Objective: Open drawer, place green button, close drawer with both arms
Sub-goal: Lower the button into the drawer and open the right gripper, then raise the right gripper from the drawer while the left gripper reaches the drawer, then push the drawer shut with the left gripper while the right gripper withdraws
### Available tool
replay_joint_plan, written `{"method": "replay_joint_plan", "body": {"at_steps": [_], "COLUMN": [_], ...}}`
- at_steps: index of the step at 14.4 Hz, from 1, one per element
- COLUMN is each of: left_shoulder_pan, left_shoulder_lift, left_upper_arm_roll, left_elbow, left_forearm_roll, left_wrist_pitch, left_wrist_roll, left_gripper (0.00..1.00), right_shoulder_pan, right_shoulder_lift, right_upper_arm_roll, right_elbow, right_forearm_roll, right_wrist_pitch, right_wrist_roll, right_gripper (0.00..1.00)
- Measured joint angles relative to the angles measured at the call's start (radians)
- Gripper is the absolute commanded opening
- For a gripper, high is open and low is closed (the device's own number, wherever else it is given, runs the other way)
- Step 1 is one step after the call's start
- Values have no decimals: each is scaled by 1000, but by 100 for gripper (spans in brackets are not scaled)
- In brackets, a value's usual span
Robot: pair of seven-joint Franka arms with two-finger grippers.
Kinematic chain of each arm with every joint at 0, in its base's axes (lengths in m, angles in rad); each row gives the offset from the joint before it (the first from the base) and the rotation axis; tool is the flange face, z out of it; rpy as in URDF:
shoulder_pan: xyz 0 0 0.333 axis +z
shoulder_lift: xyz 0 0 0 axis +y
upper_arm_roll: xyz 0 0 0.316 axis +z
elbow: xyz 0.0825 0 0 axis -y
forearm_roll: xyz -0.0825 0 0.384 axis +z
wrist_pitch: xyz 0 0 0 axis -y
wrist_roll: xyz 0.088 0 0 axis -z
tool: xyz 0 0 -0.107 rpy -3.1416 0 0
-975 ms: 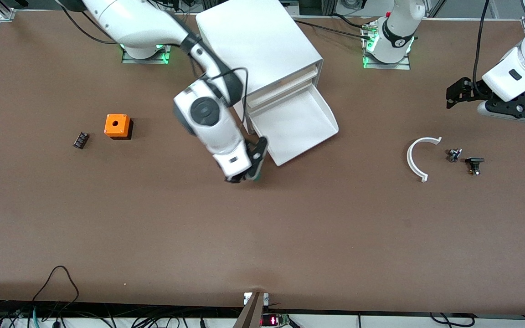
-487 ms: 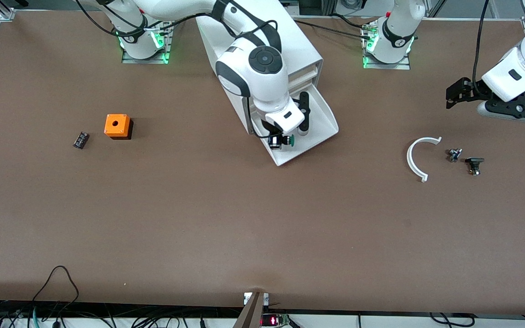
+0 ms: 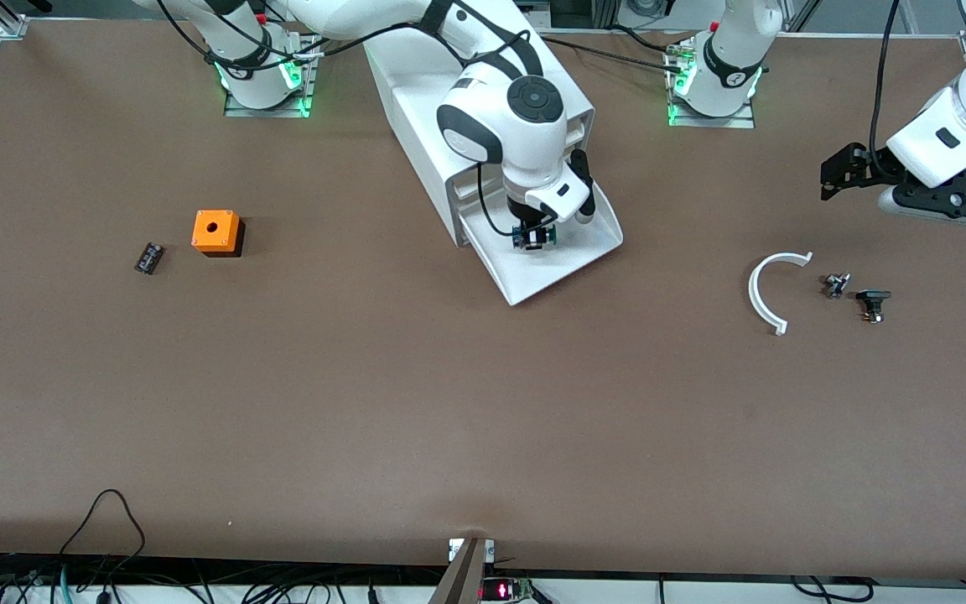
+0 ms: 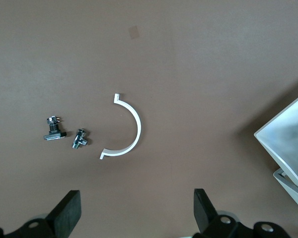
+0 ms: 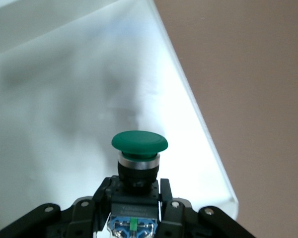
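The lowest drawer (image 3: 592, 252) of the white cabinet (image 3: 466, 67) is pulled open; its white floor fills the right wrist view (image 5: 64, 99). My right gripper (image 3: 536, 237) is over the open drawer, shut on the button (image 3: 540, 238), which has a round green cap (image 5: 139, 141) and a black-and-blue body (image 5: 136, 208). My left gripper (image 3: 837, 170) is open and empty, waiting in the air at the left arm's end of the table; its fingertips (image 4: 69, 210) show over bare table.
A white curved part (image 3: 768, 294) and two small black-and-metal parts (image 3: 835, 285) (image 3: 872, 304) lie at the left arm's end. An orange cube with a hole (image 3: 215, 231) and a small black part (image 3: 148, 257) lie at the right arm's end.
My right arm has carried the button level through the air from beside the drawer's front corner to over the open drawer. The left arm has not moved.
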Motion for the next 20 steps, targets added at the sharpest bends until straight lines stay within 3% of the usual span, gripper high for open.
{"method": "replay_joint_plan", "body": {"at_steps": [2,4,5,6,11,15,20], "left_shoulder_pan": [0,0,0,0,-3,-6,-38], "left_shoulder_lift": [0,0,0,0,13,76,240], "left_upper_arm_roll": [-1,-2,-2,-2,-11,-30,-141], "left_elbow": [0,0,0,0,30,69,13], "left_forearm_roll": [0,0,0,0,0,-14,-37], "left_wrist_pitch": [0,0,0,0,1,14,268], "left_wrist_roll": [0,0,0,0,0,-16,-292], "left_gripper": [100,100,100,100,100,100,100], "right_shoulder_pan": [12,21,25,29,37,37,-37], "right_shoulder_lift": [13,26,32,39,45,7,-113], "right_upper_arm_roll": [-1,-1,-1,-1,-2,-34,-108], "right_elbow": [0,0,0,0,18,107,149], "right_forearm_roll": [0,0,0,0,-1,-5,-5], "right_wrist_pitch": [-5,-6,-6,-6,-5,-36,-120], "right_wrist_roll": [0,-1,-1,-1,178,297,308], "right_gripper": [31,38,55,100,100,100,100]}}
